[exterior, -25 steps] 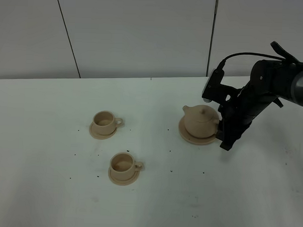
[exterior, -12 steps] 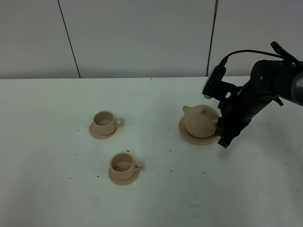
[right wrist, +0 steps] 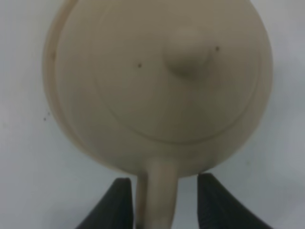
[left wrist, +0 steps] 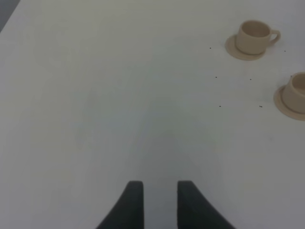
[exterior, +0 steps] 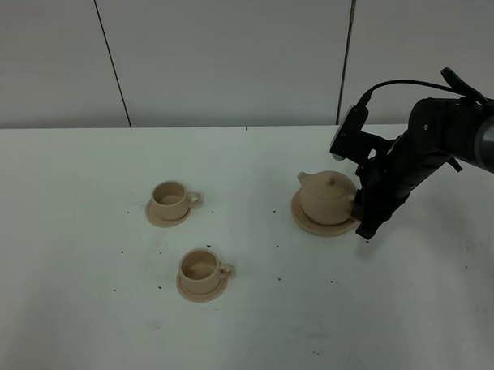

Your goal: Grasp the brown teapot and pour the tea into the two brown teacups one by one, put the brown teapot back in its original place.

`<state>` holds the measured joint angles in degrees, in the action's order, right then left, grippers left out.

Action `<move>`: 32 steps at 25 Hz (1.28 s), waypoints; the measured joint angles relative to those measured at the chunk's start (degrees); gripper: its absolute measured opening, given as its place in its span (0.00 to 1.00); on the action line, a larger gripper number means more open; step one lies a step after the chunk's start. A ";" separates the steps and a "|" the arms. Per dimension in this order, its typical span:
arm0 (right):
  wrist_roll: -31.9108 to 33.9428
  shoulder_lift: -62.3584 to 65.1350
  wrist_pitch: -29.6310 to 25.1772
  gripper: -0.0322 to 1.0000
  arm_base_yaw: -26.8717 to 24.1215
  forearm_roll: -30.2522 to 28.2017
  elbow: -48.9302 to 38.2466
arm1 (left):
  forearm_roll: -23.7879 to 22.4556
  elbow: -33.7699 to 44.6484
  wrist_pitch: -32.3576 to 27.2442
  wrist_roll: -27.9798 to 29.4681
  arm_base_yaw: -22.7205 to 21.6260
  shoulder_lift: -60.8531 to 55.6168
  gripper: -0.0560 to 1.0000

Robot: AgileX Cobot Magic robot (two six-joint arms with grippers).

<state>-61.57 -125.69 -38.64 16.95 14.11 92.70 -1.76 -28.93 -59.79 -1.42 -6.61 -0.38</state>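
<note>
The brown teapot point(exterior: 328, 197) sits upright on its wide tan saucer point(exterior: 310, 224) at the right of the white table. In the right wrist view the teapot point(right wrist: 157, 86) fills the frame with its lid on. My right gripper point(exterior: 364, 221) point(right wrist: 164, 183) is open, with one finger on each side of the teapot's loop handle point(right wrist: 157, 200) and a small gap on each side. The two brown teacups point(exterior: 172, 196) point(exterior: 201, 267) stand on their small saucers at the left, and also show in the left wrist view point(left wrist: 255, 37) point(left wrist: 298, 90). My left gripper point(left wrist: 159, 183) is empty, its fingers a little apart over bare table.
Small dark specks lie scattered on the white table point(exterior: 80, 309) around the cups and the teapot. A pale panelled wall point(exterior: 219, 54) stands behind the table's far edge. The right arm's cable point(exterior: 396, 86) loops above the wrist.
My right gripper has moved slightly up and towards the teapot, closer around its handle. The teapot and the cups have not moved.
</note>
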 joint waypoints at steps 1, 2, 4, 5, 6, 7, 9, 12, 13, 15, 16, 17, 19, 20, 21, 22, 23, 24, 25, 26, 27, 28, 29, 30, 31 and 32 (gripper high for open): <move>0.00 0.00 0.00 0.33 0.00 -0.05 0.00 | 0.00 0.00 0.00 0.00 0.00 0.00 0.28; 0.00 0.00 0.05 0.33 0.00 -0.05 0.00 | 0.00 0.00 0.00 0.00 0.00 0.00 0.28; 0.00 0.00 0.05 0.32 0.00 -0.06 0.00 | 0.00 0.00 0.00 0.00 0.00 0.00 0.28; 0.00 0.00 0.05 0.32 0.00 -0.12 0.00 | 0.00 0.00 0.00 0.00 0.00 0.00 0.28; 0.08 0.00 -0.20 0.31 0.00 -0.12 0.18 | 0.00 0.00 0.00 -0.05 0.00 0.00 0.28; 0.23 0.00 -0.88 0.31 0.00 -0.33 0.49 | 0.00 0.00 0.00 -0.05 0.00 0.00 0.28; 0.94 0.00 -2.27 0.31 0.00 -0.61 1.64 | 0.00 0.00 0.00 -0.05 0.00 0.00 0.28; 2.24 0.00 -4.26 0.31 0.00 -0.73 4.05 | 0.00 0.00 0.00 -0.05 0.00 0.00 0.28; 2.71 0.00 -4.51 0.31 0.00 -0.73 4.83 | 0.00 0.00 0.00 -0.05 0.00 0.00 0.28; 3.05 0.00 -5.32 0.31 0.00 -0.73 5.99 | 0.00 0.00 0.00 -0.05 0.00 0.00 0.28; 3.11 0.00 -5.88 0.31 0.00 -0.73 6.39 | 0.00 0.00 0.00 -0.05 0.00 0.00 0.28; 3.11 0.00 -6.47 0.31 0.00 -0.86 6.51 | 0.00 0.00 0.00 -0.05 0.00 0.00 0.28; 3.17 0.00 -7.86 0.31 0.00 -1.67 6.81 | 0.00 0.00 0.00 -0.05 0.00 0.00 0.28; 3.51 0.00 -8.47 0.31 0.00 -2.34 6.86 | 0.00 0.00 0.00 -0.05 0.00 0.00 0.28; 4.33 0.00 -9.29 0.31 0.00 -2.83 6.86 | 0.00 0.00 0.00 -0.05 0.00 0.00 0.28; 4.98 0.00 -9.85 0.31 0.00 -3.39 6.86 | 0.00 0.00 0.00 -0.05 0.00 0.00 0.28; 5.35 0.00 -10.11 0.31 0.00 -4.03 6.86 | 0.00 0.00 0.00 -0.05 0.00 0.00 0.28; 5.57 0.00 -10.23 0.31 0.00 -4.32 6.86 | 0.00 0.00 0.00 -0.05 0.00 0.00 0.28; 5.57 0.00 -10.42 0.31 0.00 -4.39 6.86 | 0.00 0.00 0.00 -0.05 0.00 0.00 0.28; 5.57 0.00 -10.61 0.31 0.00 -4.43 7.07 | 0.00 0.00 0.00 -0.05 0.00 0.00 0.28; 5.57 0.00 -10.92 0.31 0.00 -4.58 7.34 | 0.00 0.00 0.00 -0.05 0.00 0.00 0.28; 5.71 0.00 -11.44 0.31 0.00 -4.75 7.69 | 0.00 0.00 0.00 -0.05 0.00 0.00 0.28; 5.79 0.00 -12.50 0.31 0.00 -4.86 8.12 | 0.00 0.00 0.00 -0.05 0.00 0.00 0.28; 5.81 0.00 -13.83 0.31 0.00 -5.03 8.80 | 0.00 0.00 0.00 -0.05 0.00 0.00 0.28; 6.16 0.00 -14.78 0.31 0.00 -5.04 9.64 | 0.00 0.00 0.00 -0.05 0.00 0.00 0.28; 6.99 0.00 -15.53 0.31 0.00 -5.04 10.41 | 0.00 0.00 0.00 -0.05 0.00 0.00 0.28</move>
<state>-54.59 -125.69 -54.17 16.95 9.07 103.12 -1.76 -28.93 -59.79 -1.48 -6.61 -0.38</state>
